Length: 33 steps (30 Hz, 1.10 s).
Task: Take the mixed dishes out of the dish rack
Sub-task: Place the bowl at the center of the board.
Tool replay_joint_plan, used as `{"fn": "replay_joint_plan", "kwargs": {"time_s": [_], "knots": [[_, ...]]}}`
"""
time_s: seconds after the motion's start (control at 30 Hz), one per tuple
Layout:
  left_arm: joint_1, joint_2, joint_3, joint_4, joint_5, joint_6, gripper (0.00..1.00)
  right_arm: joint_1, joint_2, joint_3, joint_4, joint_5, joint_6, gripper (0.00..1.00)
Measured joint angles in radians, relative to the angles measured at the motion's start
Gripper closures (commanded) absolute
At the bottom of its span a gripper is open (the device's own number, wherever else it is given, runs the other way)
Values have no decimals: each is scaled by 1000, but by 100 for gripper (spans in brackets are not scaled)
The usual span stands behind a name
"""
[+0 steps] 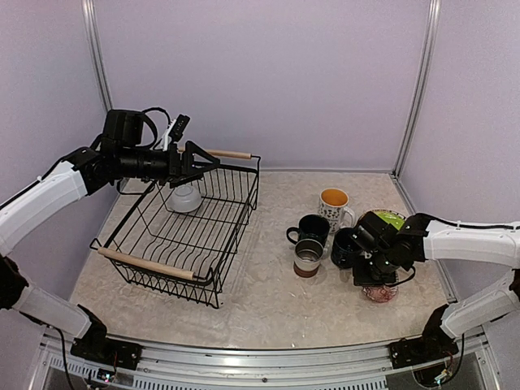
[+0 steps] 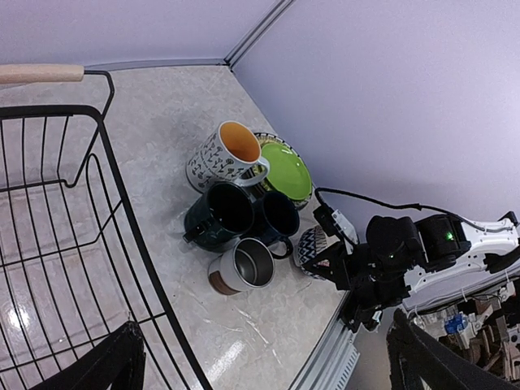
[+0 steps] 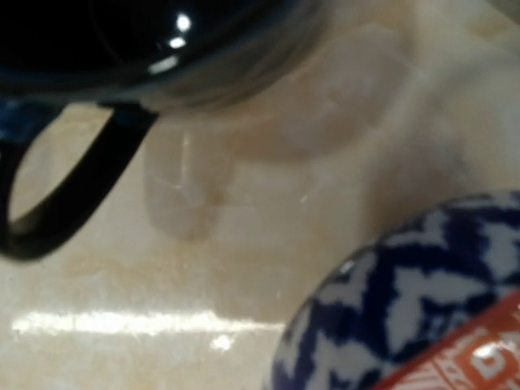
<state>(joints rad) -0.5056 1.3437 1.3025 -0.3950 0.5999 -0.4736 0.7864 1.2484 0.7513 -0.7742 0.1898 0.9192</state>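
The small white bowl [image 1: 185,197], in the dish rack [image 1: 146,264] near the counter's [image 1: 276,313] far-left corner, seemingly sits well below the wide-spread left gripper [image 1: 207,161].

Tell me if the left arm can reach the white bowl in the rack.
Probably yes: the left claw hangs open well above the white bowl; the dish rack is open on top, with nothing between them.

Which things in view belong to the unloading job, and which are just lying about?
Job: dish rack, white bowl, patterned white mug, dark green mug, dark blue mug, steel cup, lime green plate, patterned small bowl.
Lying about: nothing loose; only table, walls.
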Motion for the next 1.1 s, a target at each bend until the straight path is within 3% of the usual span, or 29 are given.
{"fn": "replay_joint_plan", "kwargs": {"time_s": [0.1, 0.4, 0.57, 0.8, 1.1], "knots": [[0, -2, 0, -1, -4, 4, 1, -8, 38, 8, 19, -6, -26, 98], [0, -2, 13, -11, -8, 10, 1, -24, 121, 23, 81, -26, -69, 64], [0, -2, 15, -25, -21, 13, 1, -24, 115, 39, 84, -29, -77, 52], [1, 1, 24, -59, -82, 32, 1, -24, 27, 68, 74, -24, -88, 36], [40, 84, 92, -134, -253, 72, 1, -24, -171, 57, 129, 5, -94, 29]]}}
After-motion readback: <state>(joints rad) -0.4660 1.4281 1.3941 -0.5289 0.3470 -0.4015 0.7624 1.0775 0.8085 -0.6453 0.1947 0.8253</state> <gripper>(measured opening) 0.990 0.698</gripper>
